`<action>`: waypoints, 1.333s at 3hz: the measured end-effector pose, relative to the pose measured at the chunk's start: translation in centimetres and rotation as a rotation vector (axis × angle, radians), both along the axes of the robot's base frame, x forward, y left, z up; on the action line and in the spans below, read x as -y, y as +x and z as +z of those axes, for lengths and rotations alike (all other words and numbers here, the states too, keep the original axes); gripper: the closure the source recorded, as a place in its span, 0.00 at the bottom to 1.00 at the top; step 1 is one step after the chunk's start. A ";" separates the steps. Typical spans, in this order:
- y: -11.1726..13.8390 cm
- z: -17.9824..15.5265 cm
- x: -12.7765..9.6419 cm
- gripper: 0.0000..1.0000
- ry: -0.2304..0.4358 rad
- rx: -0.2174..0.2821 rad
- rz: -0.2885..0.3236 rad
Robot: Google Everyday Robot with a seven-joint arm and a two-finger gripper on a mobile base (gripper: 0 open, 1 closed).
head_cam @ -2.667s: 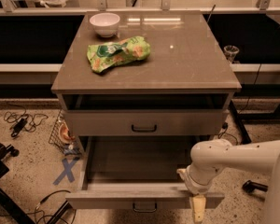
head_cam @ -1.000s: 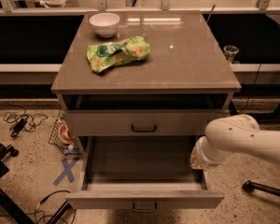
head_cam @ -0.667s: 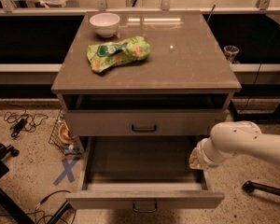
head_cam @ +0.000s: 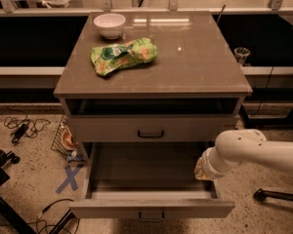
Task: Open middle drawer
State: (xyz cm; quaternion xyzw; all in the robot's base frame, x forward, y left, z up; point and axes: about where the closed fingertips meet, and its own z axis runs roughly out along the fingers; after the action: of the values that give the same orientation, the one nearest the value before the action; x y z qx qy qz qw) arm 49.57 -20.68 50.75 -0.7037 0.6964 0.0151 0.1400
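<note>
The middle drawer [head_cam: 151, 209] is being shown pulled well out of the cabinet, in the lower centre of the frame. Its flat front is lying close to the bottom edge, and its small black bar handle [head_cam: 151, 218] is being shown whole above that edge. The inside of the drawer is being seen as a dark, bare tray.

The white arm [head_cam: 256, 152] is being extended in from the right edge of the frame. The gripper [head_cam: 201, 169] is being held at the arm's end, just beside the right wall of the open drawer and above its right side. Only a small tan part of it is being shown, so whether the jaws are spread or pressed together cannot be told.

Above the open drawer, the taller-fronted drawer [head_cam: 107, 129] is being kept shut, with its own black handle [head_cam: 150, 134] at the centre. A dark open slot is being seen between it and the counter [head_cam: 200, 67].

On the counter, a white bowl [head_cam: 110, 24] is sitting near the upper left corner. A crumpled green snack bag [head_cam: 123, 56] is lying just below it, apart from it.

On the speckled floor at the left, a blue tape cross [head_cam: 68, 178] and a tangle of black cables [head_cam: 22, 126] are being shown.
</note>
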 end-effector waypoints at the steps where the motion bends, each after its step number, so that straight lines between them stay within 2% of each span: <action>1: 0.4 -3.0 -2.1 1.00 0.034 -0.021 0.023; 2: 0.6 -7.4 -4.1 1.00 0.075 -0.051 0.037; 3: 1.1 -9.9 -5.2 1.00 0.095 -0.064 0.049; 4: 0.4 -10.4 -4.8 1.00 0.096 -0.067 0.050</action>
State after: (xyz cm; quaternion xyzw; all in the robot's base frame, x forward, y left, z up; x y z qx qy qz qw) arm 49.94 -15.83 40.31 -0.7123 0.6815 0.0757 0.1497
